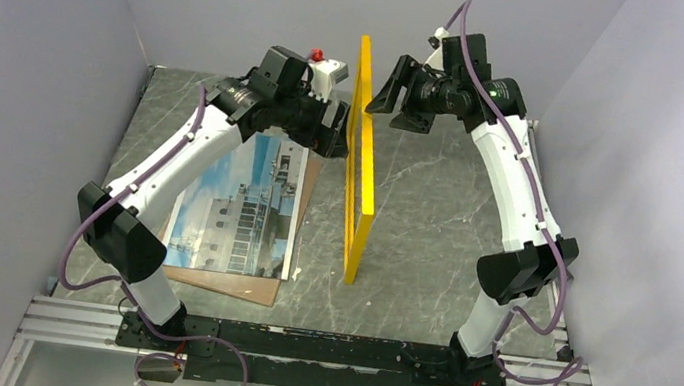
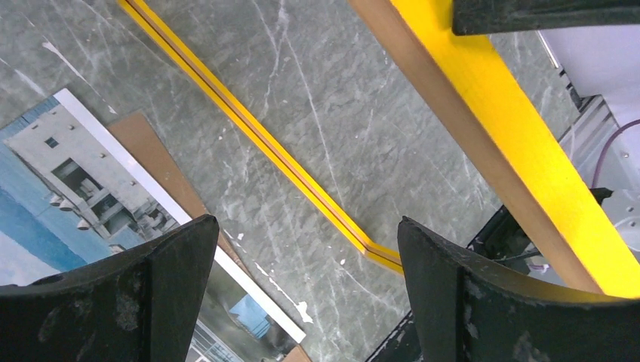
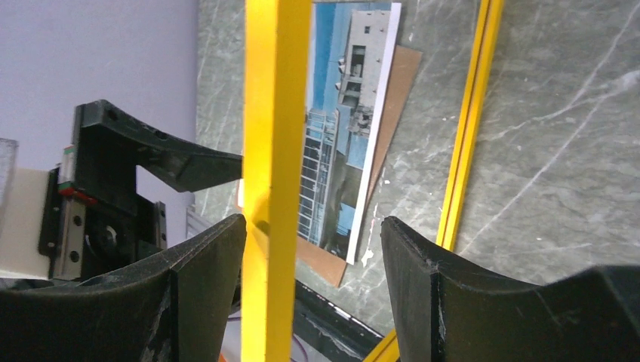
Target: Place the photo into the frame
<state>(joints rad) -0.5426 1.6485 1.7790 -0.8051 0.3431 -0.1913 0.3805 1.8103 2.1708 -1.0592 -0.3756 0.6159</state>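
At the middle of the table [image 1: 434, 226], the frame [image 1: 363, 156] is standing upright on one long edge, showing almost edge-on from above. The photo [image 1: 235, 208] is lying flat to its left on a brown backing board [image 1: 234, 284], apart from the frame's bottom bar. The right tool [image 3: 313, 225] is straddling the top bar with its jaws partly open. The bar is sitting against one finger and a clear gap is showing at the other, so the tool is bracketing the bar rather than clamping it. The left tool [image 2: 306, 234] is hanging fully open just beside the same bar, gripping nothing. As I am judging it, the main risk is lying in that loose hold. With neither tool closing on it, the frame is balancing on a thin edge and could tip over, onto the photo or away from it, if an arm nudges the bar. The bottom edge could also skid on the smooth table. A fall onto the print might crease it or shift it off the board. Several things are escaping the views: whether a left finger is touching the bar, whether the frame is carrying any glass, and the photo's far end, which the left arm is covering in the top view.
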